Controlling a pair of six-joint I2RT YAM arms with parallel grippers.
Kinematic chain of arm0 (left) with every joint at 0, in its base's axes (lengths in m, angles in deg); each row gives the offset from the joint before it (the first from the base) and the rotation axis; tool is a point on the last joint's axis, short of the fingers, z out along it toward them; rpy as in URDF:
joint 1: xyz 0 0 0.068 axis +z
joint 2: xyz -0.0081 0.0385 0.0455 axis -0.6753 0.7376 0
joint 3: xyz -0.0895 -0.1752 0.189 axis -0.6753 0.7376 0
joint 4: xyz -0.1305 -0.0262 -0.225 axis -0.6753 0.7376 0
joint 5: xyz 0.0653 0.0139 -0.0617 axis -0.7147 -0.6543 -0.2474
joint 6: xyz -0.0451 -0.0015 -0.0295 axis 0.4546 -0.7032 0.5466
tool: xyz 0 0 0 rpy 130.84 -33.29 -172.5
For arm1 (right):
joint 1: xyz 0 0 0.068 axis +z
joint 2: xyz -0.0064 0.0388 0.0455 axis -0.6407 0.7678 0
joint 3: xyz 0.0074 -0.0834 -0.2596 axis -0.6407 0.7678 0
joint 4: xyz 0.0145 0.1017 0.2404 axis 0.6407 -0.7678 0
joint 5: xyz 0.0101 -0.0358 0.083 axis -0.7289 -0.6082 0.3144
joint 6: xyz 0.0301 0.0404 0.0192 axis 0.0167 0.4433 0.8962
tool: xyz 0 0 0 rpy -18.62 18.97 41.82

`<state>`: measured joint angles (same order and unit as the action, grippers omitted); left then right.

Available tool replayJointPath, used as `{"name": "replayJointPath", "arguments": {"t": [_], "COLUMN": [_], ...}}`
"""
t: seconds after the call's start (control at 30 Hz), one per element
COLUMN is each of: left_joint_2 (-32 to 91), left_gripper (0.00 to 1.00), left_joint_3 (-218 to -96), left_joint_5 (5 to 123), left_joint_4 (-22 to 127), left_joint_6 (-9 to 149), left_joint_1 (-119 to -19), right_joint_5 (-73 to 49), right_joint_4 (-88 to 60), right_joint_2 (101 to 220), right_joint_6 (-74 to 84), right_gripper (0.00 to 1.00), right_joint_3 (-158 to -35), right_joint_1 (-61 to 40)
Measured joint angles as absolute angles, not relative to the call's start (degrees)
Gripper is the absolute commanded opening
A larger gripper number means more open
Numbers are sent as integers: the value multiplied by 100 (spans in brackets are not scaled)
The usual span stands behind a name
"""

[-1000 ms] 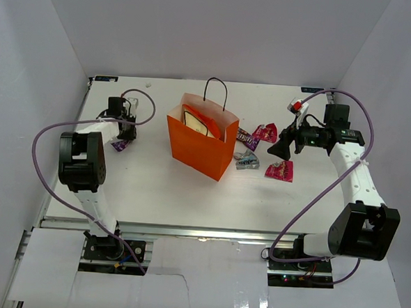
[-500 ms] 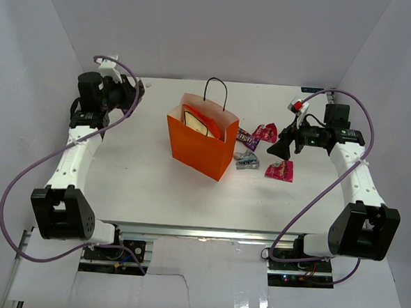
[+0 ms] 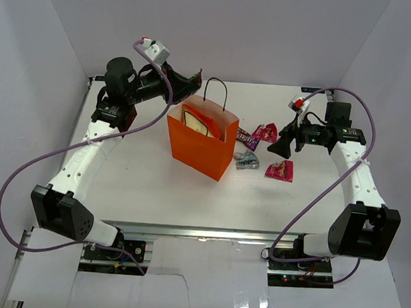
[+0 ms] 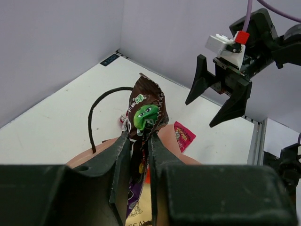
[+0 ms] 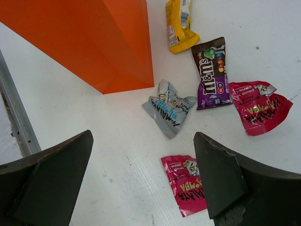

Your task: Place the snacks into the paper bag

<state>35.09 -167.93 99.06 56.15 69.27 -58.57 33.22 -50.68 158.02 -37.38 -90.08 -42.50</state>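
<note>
The orange paper bag (image 3: 200, 148) stands upright mid-table with the cream-and-orange chip bag (image 3: 195, 122) inside it. My left gripper (image 3: 190, 83) hovers above the bag's far-left rim, shut on a dark brown candy packet (image 4: 145, 113); the bag's black handle (image 4: 92, 115) shows beside it. My right gripper (image 3: 281, 146) is open and empty above the loose packets right of the bag: silver-blue (image 5: 170, 107), dark brown (image 5: 211, 73), yellow (image 5: 178, 23) and two magenta ones (image 5: 258, 106) (image 5: 190, 183).
White walls enclose the table on the left, back and right. A metal rail (image 5: 16, 117) runs along the table's near edge.
My left arm has lifted from the table's far left and swung right to above the bag's mouth, carrying the dark brown packet. The right arm has barely moved.
</note>
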Motion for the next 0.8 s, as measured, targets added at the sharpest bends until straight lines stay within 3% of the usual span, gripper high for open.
{"name": "replayJointPath", "arguments": {"t": [0.2,0.53,0.8], "left_joint_2": [3895,4142,3902], "left_gripper": [38,72,81], "left_joint_3": [-16837,-16837,-16830], "left_joint_5": [10000,9805,9064], "left_joint_4": [5622,5617,5639], "left_joint_6": [6807,6661,6586], "left_joint_1": [-6098,-6353,-6408], "right_joint_5": [3313,3249,2810], "right_joint_4": [-5068,-5070,-5015], "right_joint_2": [15795,15793,15933], "right_joint_6": [-3768,-3843,-3650], "right_gripper": [93,94,97], "right_joint_3": [-9008,-9008,-9069], "right_joint_1": [-4250,-4250,-4239]}}
